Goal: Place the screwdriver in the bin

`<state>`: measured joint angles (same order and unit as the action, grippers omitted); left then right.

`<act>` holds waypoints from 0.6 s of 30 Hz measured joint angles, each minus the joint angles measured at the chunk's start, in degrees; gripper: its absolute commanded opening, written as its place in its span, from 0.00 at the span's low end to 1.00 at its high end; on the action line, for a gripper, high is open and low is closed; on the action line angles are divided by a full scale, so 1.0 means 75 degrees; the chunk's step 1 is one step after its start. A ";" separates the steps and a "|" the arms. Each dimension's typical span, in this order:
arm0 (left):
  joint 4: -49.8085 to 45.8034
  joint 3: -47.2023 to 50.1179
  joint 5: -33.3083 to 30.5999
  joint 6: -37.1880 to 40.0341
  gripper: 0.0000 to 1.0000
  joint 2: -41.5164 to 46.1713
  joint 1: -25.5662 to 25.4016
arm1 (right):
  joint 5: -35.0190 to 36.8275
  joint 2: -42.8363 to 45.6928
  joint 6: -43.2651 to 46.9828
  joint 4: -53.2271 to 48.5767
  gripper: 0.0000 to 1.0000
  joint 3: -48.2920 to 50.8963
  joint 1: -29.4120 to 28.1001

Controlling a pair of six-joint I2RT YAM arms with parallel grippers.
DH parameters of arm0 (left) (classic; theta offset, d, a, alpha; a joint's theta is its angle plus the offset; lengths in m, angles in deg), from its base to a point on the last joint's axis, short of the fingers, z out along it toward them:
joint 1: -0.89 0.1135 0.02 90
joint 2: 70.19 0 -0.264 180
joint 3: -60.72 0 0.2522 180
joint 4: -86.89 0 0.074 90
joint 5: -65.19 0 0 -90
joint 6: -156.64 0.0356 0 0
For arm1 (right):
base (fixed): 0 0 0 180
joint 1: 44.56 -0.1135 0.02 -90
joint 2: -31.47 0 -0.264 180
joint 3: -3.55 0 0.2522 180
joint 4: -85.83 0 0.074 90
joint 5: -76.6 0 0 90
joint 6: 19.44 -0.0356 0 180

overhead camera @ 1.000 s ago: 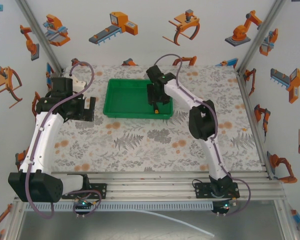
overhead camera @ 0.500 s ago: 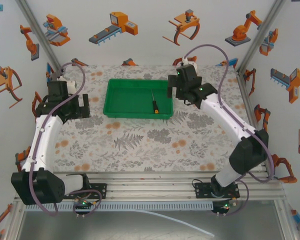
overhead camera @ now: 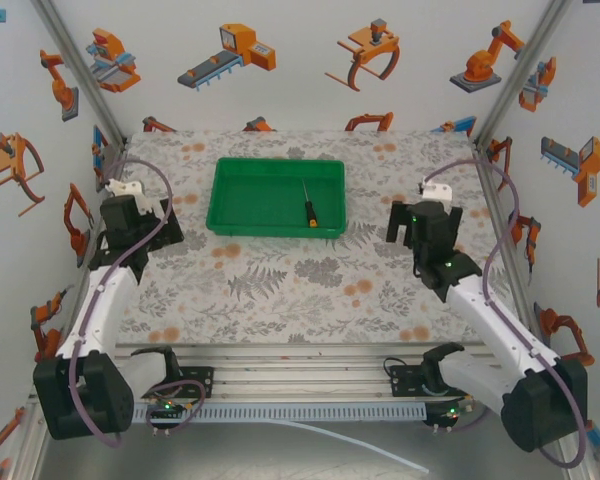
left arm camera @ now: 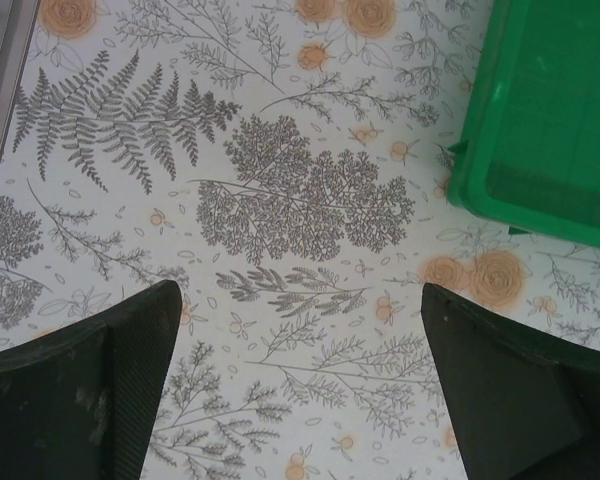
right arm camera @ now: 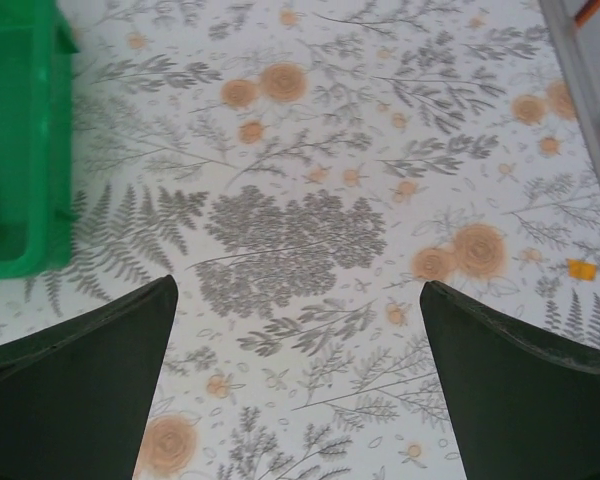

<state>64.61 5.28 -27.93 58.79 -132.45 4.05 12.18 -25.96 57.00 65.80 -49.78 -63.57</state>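
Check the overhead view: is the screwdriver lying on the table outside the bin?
No, the screwdriver lies inside the bin, on its floor near the right-hand wall.

Bright, even, diffuse light from overhead; no glare on white walls. Top view sharp, w/ faint soft shadows under arms on tabletop [overhead camera: 280, 290]. Wrist views: floral print crisp mid-frame. The fingers [left arm camera: 70, 400] of left claw [left arm camera: 298, 290] & right claw [right arm camera: 298, 283] are dark, underexposed, little detail. Green bin [right arm camera: 30, 130] oversaturated, slightly soft at frame edge.
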 measured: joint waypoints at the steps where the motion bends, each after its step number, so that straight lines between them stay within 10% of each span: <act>1: 0.0303 0.0181 -0.0009 -0.0041 0.97 -0.0029 0.0023 | -0.0029 0.0000 0.0020 0.0210 0.99 0.0189 0.0204; 18: 0.4494 0.1591 0.0632 -0.0047 0.97 -0.2078 0.0169 | -0.0799 -0.2492 0.0909 0.5018 0.99 0.2547 0.1918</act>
<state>98.31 17.22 -23.19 58.44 -148.04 5.32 6.19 -44.65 63.82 103.44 -30.68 -49.19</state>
